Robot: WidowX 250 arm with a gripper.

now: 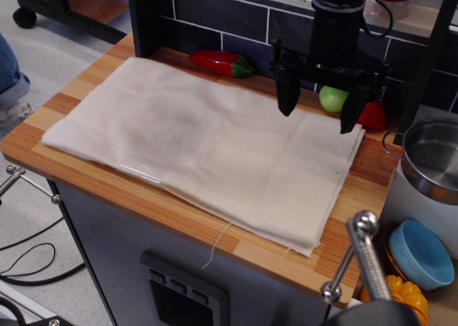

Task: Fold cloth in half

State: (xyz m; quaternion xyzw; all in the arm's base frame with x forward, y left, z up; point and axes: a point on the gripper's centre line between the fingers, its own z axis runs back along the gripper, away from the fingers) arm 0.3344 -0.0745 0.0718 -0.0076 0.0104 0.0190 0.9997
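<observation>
On the wooden surface you see the cloth lying flat, layered edges at its right side, loose threads over the front edge. Your pincer hangs above the cloth's far right corner, fingers spread, holding nothing. Red pepper sits just behind.

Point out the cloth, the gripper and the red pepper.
cloth [207, 144], main camera view, middle of the fabric.
gripper [320, 97], main camera view, midway between the open jaws.
red pepper [215, 61], main camera view, red body.
</observation>
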